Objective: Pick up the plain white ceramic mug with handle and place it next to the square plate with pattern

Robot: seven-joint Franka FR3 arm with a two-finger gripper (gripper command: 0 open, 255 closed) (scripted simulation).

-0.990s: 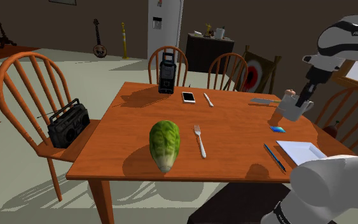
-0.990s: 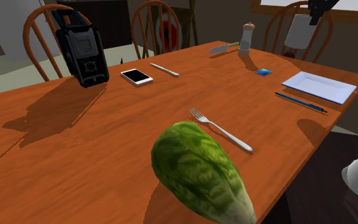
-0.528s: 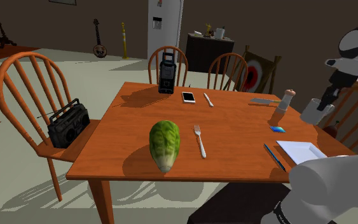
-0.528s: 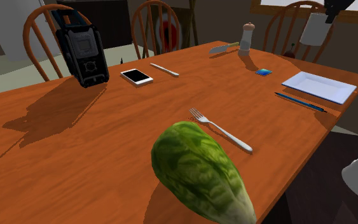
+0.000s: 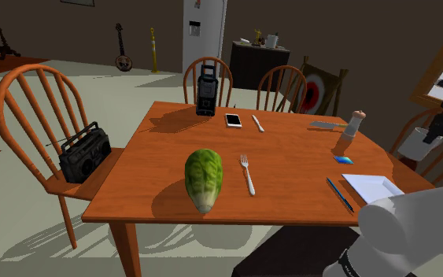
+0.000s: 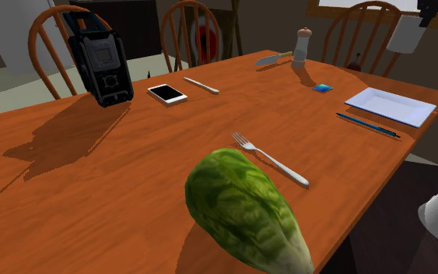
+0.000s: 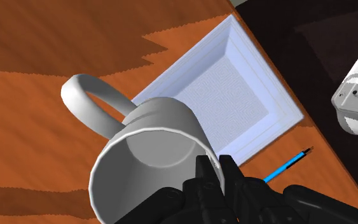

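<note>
Gripper pinching the rim of a white mug, held tilted in the air near the square plate. Blue pen lies beside the plate. Orange wooden table, spindle-back chairs, pale floor.

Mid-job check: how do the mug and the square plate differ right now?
The mug is round with a loop handle; the plate is square with a stepped rim. The mug hangs tilted in the gripper, in the air; the plate lies flat on the table. The mug is plain white; the plate is bluish-white with a fine pattern.
</note>
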